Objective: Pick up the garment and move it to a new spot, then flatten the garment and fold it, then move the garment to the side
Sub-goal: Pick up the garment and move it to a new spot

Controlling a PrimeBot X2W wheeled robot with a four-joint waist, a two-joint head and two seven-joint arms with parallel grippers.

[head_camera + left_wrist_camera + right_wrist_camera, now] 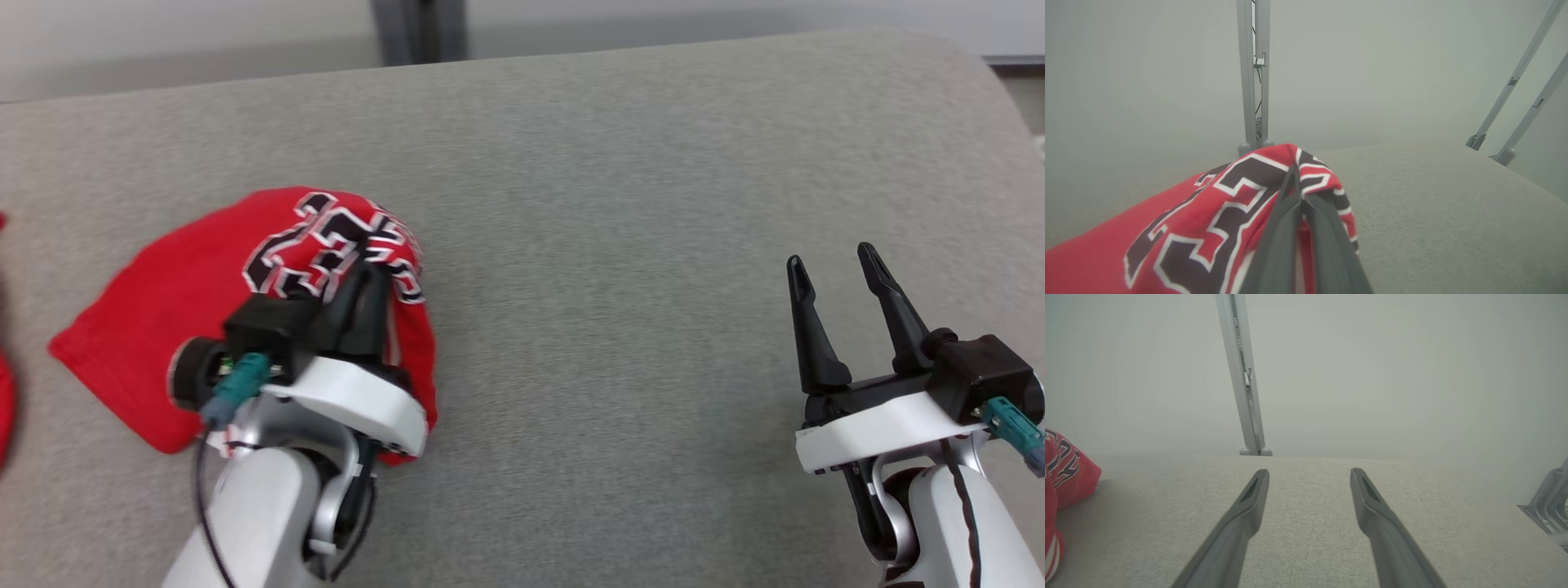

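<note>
1. A red garment [180,278] with a large black number outlined in white sits on the left part of a grey, cloth-covered worktop [612,204].
2. The left tool [371,273] is over the right end of the garment, its two dark fingers pressed together and clamped on a fold of the printed cloth.
3. In the left wrist view, the garment [1188,220] peaks where the left tool [1299,183] pinches it and slopes down and away to the left of that view. A flap with black and white trim hangs over the right side of the fingers.
4. The far left corner of the garment seems to lie on the worktop, though the head view does not show this clearly.
5. The right tool [829,257] hovers over bare worktop at the right, well apart from the garment. Its fingers are spread wide with nothing between them.
6. In the right wrist view, the right tool [1309,473] points across the worktop, and a bit of the garment [1069,473] shows at the left edge.
7. A thin strip of something else red [4,392] shows at the far left edge of the head view.
8. Beyond the far edge of the worktop, an upright metal post [1253,81] stands against a pale wall, and two slanted metal struts [1515,81] stand off to the right.
</note>
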